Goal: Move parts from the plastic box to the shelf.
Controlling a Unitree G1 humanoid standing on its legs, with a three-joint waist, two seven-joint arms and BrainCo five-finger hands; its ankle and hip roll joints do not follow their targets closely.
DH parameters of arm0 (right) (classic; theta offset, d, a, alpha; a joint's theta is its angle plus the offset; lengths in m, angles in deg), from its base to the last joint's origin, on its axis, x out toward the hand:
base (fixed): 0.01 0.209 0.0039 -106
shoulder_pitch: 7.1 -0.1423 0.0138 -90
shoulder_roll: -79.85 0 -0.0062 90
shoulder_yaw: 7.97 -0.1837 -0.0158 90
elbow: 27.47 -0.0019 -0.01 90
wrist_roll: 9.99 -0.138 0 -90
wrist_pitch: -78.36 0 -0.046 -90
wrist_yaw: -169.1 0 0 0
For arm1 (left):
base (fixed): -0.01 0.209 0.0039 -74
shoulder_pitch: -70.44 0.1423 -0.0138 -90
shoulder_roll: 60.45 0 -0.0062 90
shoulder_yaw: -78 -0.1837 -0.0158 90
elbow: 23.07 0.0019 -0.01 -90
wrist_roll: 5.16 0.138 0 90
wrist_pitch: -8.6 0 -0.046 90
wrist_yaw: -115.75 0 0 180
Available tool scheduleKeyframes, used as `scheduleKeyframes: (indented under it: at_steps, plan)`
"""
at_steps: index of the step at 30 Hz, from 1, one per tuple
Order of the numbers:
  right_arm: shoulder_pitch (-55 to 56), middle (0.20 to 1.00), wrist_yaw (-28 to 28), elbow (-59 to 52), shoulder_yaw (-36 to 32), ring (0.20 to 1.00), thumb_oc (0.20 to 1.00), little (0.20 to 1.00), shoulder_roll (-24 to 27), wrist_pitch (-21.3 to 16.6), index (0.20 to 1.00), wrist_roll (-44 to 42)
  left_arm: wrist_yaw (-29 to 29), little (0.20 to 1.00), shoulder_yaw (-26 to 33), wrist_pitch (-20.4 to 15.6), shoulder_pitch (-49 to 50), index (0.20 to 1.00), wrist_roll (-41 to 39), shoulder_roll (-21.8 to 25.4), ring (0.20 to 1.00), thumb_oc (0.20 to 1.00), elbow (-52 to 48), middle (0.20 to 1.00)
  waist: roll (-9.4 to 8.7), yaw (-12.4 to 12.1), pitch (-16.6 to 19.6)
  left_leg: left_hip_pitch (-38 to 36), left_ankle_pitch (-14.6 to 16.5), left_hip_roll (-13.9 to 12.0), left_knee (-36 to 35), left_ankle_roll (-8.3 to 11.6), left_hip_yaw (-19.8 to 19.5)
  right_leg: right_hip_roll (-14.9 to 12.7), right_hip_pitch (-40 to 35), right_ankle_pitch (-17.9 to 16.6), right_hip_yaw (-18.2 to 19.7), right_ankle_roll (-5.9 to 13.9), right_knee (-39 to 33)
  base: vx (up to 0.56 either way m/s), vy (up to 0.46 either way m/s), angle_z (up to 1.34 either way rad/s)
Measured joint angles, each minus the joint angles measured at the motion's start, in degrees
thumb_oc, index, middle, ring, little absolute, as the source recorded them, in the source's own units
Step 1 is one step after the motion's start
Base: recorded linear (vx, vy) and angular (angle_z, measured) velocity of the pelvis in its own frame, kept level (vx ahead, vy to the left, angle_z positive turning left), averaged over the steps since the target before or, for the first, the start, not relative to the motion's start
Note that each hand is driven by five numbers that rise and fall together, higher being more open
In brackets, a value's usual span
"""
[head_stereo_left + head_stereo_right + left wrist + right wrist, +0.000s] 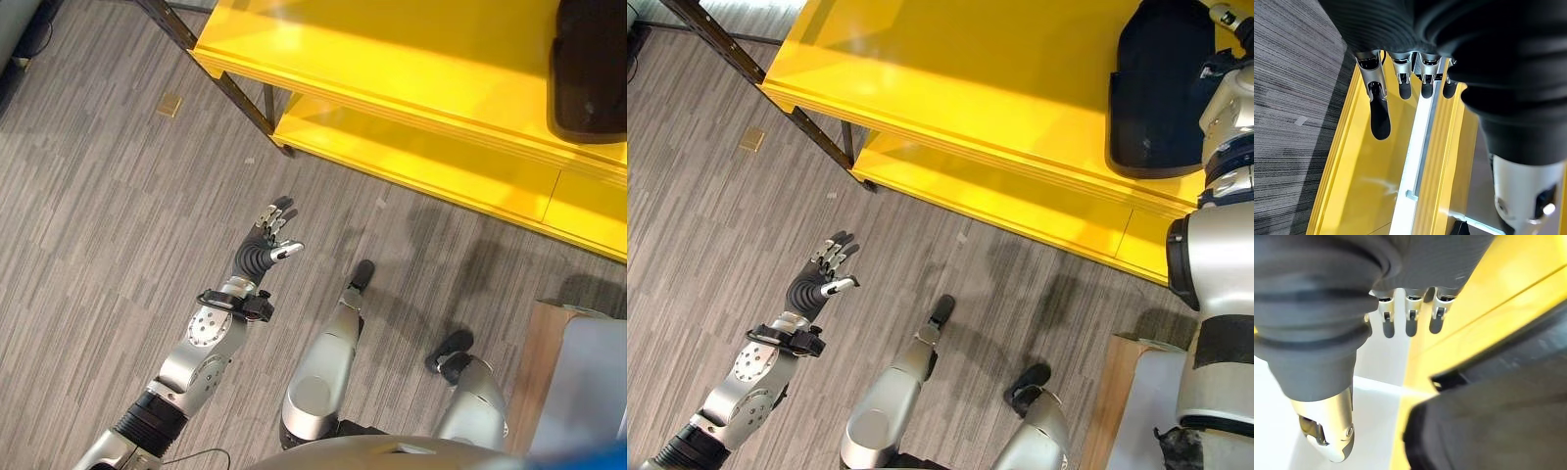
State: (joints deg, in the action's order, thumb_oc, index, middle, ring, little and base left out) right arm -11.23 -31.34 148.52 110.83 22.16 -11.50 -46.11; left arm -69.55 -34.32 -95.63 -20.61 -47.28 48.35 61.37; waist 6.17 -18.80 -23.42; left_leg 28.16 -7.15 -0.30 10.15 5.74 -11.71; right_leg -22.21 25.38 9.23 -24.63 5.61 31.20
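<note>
Currently the black part point(1161, 93) is lying on the yellow shelf point(950, 88); apparently rigid, light, best gripped at its rim. Right hand point(1408, 313) is hanging open above it; left hand point(272, 240) is idling open.

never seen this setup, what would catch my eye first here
The bright yellow shelf running across the upper part of the eye views, with a black part lying on its top board at the right. Below it, the left hand hangs open over grey striped floor.

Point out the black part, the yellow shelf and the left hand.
black part point(1156, 93), right eye view, its middle.
yellow shelf point(392, 59), left eye view, bare top board.
left hand point(263, 250), left eye view, dark ribbed cover.
</note>
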Motion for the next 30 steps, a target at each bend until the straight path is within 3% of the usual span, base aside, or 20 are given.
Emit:
scheduleKeyframes:
  at_steps: [6,9,16,21,28,30]
  plan:
    - [-0.8,1.0,-0.5,-1.9,2.4,1.0,1.0,1.0,-0.7,-0.3,1.0,3.9,0.0,1.0,0.0,-0.2,-0.6,1.0,0.0,0.3,1.0,1.0,0.0,1.0,-0.27,0.8,-0.1,-1.4,-0.1,-0.2,0.0,-0.05,0.2,0.1,-1.0,0.0,0.4,-0.08,0.0,-0.04,0.02,-0.03]
    - [-0.9,1.0,-1.1,-4.2,3.4,1.0,1.0,1.0,-3.7,-0.6,1.0,6.0,-0.1,1.0,0.1,-0.5,-1.7,1.0,0.0,0.3,1.0,1.0,0.0,1.0,-1.23,2.3,-0.2,-2.0,-0.2,-0.8,0.1,-0.07,0.2,0.7,-1.7,-0.4,0.4,-0.66,-0.3,-0.05,0.037,-0.08]
    - [6.3,1.0,-2.5,-22.8,3.3,1.0,1.0,1.0,-7.5,-2.8,1.0,6.2,-0.1,1.0,1.1,-0.7,-1.9,1.0,-0.1,0.2,1.0,1.0,0.0,1.0,-4.43,5.9,0.6,-3.9,0.1,-2.3,-0.1,-0.35,3.0,2.6,-2.1,-2.2,3.4,-0.84,-2.9,-0.03,0.044,-0.25]
    - [19.6,1.0,-2.9,-46.3,0.5,1.0,1.0,1.0,-7.9,-5.4,1.0,8.8,-0.1,1.0,2.3,-0.7,-1.7,1.0,0.0,0.2,1.0,1.0,0.1,1.0,-5.94,8.9,1.0,-5.3,0.8,-3.3,0.0,-0.37,5.8,4.3,-2.8,-4.5,6.0,-0.71,-6.1,-0.03,0.026,-0.32]
    - [42.1,1.0,-1.9,-65.6,-6.0,1.0,1.0,1.0,-6.7,-6.0,1.0,17.4,0.0,1.0,5.2,-0.5,2.1,1.0,0.6,-0.4,1.0,1.0,0.2,1.0,-7.07,12.3,1.1,-7.2,1.6,-4.3,-0.1,-0.28,8.6,5.5,-3.0,-5.5,8.9,-0.9,-7.3,-0.01,0.006,-0.22]
    - [49.3,1.0,-1.0,-72.7,-8.1,1.0,1.0,1.0,-6.1,-6.2,1.0,21.0,-0.1,1.0,6.9,-0.2,3.2,1.0,0.7,-1.0,1.0,1.0,0.5,1.0,-7.3,12.1,1.0,-7.7,1.8,-4.9,0.0,-0.46,9.6,6.1,-3.0,-5.7,9.5,-1.04,-7.6,0.01,-0.019,-0.23]
